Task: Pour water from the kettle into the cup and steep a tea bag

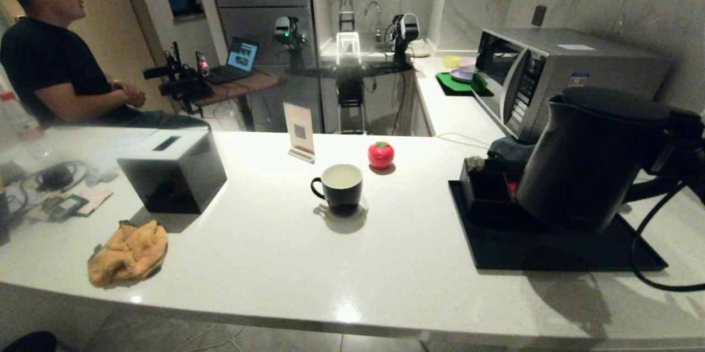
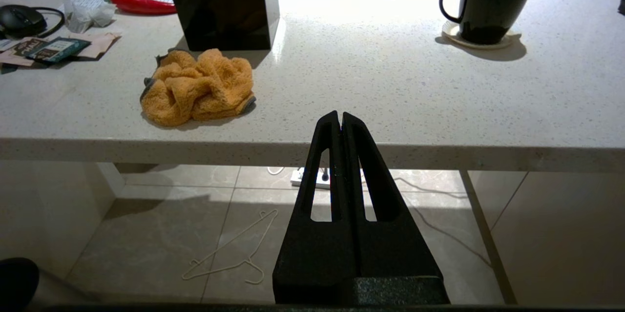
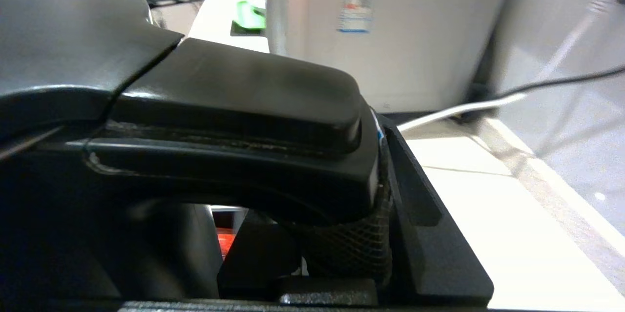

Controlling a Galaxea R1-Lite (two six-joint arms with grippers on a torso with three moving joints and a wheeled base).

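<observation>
The matte black kettle [image 1: 584,159] is at the right over a black tray [image 1: 551,253]. My right gripper [image 1: 680,142] is shut on its loop handle [image 3: 234,107], with fingers [image 3: 425,234] on either side of the handle in the right wrist view. The black cup [image 1: 341,184] stands on a coaster at mid-counter, well left of the kettle, and its inside is pale. Whether water is in it I cannot tell. The tea bag is out of view. My left gripper [image 2: 341,119] is shut and empty, in front of the counter's near edge.
A low black compartment box [image 1: 484,181] sits on the tray behind the kettle. A red tomato-shaped object [image 1: 380,154] and a card stand [image 1: 300,131] are behind the cup. To the left are a black box [image 1: 173,170] and an orange cloth [image 1: 129,253]. A microwave [image 1: 551,71] stands at the back right, and a cable [image 1: 644,264] loops beside the tray.
</observation>
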